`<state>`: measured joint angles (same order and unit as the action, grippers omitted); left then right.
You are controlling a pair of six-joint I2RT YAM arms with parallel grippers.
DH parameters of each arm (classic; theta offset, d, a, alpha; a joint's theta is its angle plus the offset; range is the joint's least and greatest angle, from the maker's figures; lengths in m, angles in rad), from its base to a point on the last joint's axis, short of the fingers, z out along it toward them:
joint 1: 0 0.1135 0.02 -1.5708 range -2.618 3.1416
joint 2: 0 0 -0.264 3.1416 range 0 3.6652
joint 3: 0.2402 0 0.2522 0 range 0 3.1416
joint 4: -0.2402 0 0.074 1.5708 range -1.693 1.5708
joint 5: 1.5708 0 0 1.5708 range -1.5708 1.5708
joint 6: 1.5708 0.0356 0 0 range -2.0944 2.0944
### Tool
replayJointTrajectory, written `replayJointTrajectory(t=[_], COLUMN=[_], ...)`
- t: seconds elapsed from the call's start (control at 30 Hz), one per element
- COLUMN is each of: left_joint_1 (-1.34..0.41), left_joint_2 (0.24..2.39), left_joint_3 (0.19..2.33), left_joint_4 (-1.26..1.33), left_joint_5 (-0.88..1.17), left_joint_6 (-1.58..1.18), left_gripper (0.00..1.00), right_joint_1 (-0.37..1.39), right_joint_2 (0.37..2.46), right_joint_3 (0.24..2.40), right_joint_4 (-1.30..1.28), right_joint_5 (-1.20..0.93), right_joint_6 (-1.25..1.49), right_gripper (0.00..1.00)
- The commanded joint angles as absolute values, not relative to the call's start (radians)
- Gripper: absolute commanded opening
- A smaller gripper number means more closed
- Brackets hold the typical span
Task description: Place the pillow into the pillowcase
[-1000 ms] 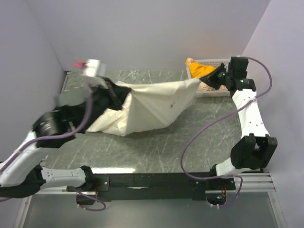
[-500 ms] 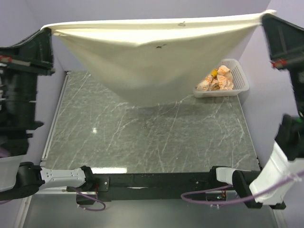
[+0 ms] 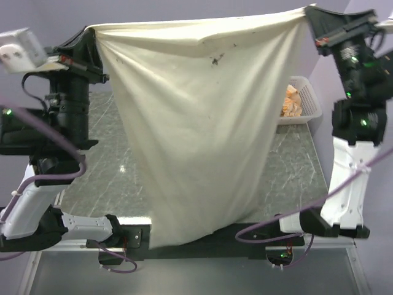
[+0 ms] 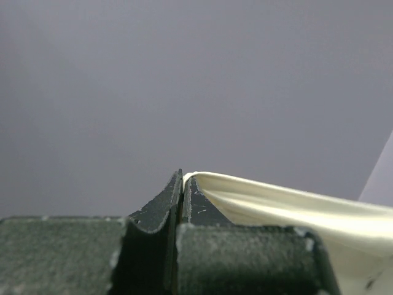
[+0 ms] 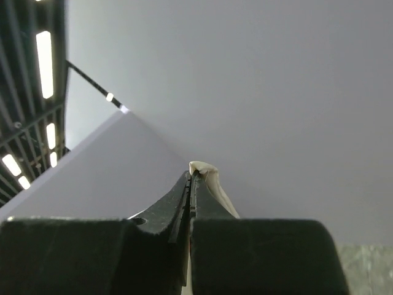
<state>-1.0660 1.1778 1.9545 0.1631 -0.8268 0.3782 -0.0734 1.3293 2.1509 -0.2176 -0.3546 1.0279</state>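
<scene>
The pillowcase (image 3: pixel 196 135) is matt creased cloth, the table (image 3: pixel 291 178) glossy, marbled, stone-like.

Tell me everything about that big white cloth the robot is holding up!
The pillowcase is a thin, limp, cream-white cloth with soft wrinkles and a few tiny dark specks. It hangs spread like a curtain above the table, narrowing toward its bottom. The left pincer pinches one top corner and the right pincer the other, both shut tight.

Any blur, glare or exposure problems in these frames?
Top external: the pillowcase is sharp, and a small glare spot sits on the table. Left wrist: the left claw is dim and grainy against a flat grey wall. Right wrist: the ceiling lights blow out; the right claw is dark.
</scene>
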Motion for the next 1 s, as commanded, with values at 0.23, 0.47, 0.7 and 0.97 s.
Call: replayJointTrajectory(t=[0.23, 0.47, 0.7, 0.97], left_joint_1=[-0.011, 0.276, 0.445, 0.472], left_joint_2=[1.577, 1.586, 1.401, 1.071], left_joint_3=[2.384, 2.401, 2.12, 1.76], left_joint_4=[-0.036, 0.123, 0.213, -0.079], left_joint_5=[0.055, 0.241, 0.324, 0.298], left_joint_6=[-0.667, -0.997, -1.15, -1.103], left_gripper=[0.01, 0.01, 0.01, 0.01], right_joint_1=[0.06, 0.008, -0.029, -0.035], right_joint_2=[1.698, 1.625, 1.414, 0.959], right_joint_3=[2.494, 2.422, 2.147, 1.498], right_joint_4=[-0.091, -0.018, -0.003, -0.115], right_joint_5=[-0.224, -0.207, -0.248, -0.248], right_joint_6=[0.977, 0.982, 1.0, 0.968], right_gripper=[0.0, 0.0, 0.0, 0.0])
